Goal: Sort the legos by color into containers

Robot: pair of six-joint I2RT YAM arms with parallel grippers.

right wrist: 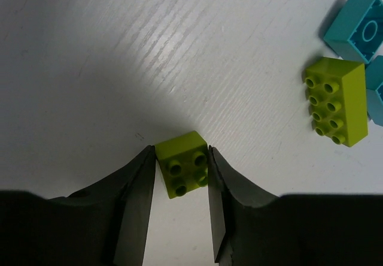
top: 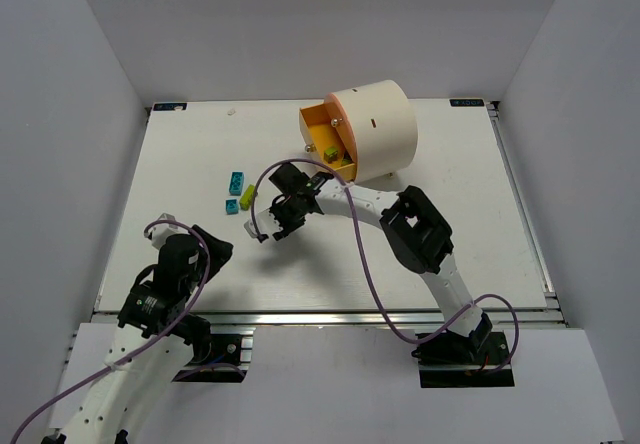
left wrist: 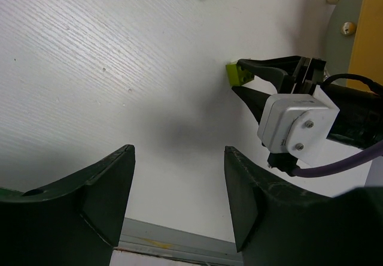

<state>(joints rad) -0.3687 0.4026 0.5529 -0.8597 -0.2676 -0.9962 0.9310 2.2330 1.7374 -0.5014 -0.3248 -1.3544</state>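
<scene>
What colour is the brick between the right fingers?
The brick is lime yellow-green, clearest in the right wrist view.

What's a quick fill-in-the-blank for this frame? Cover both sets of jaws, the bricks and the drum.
1. The jaws of the right gripper close on a small brick coloured ____.
2. The jaws of the left gripper stand open, holding ____.
3. The cream drum has an interior coloured ____.
4. The long lime brick lies next to bricks coloured ____.
Missing words: lime; nothing; orange; teal.
</scene>
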